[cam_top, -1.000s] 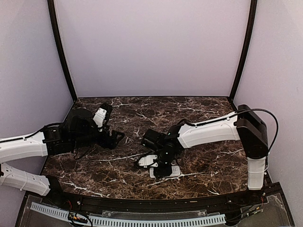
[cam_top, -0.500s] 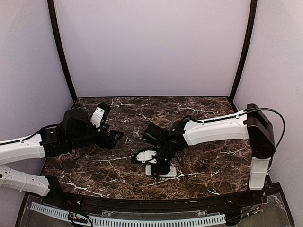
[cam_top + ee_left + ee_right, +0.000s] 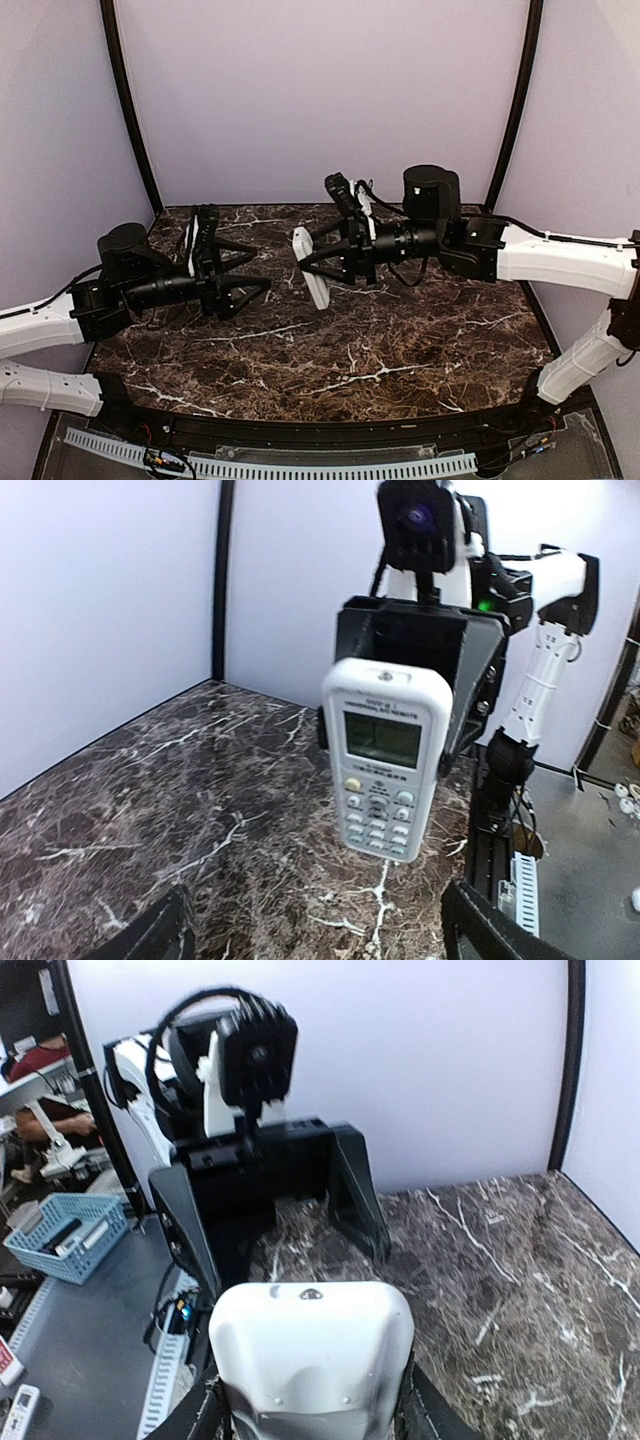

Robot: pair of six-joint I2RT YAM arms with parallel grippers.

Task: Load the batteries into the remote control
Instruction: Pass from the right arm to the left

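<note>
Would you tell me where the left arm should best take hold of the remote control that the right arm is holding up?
Probably its free lower keypad end, jaws closing across the two long side edges. The remote control hangs roughly upright, front facing the open left gripper, and the right gripper clamps its upper half.

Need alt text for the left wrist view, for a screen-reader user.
A white remote control, display and buttons facing the camera, is held up in the air by the right claw above a dark marble table. The left claw, open and empty, shows only as two fingertips at the bottom corners.
</note>
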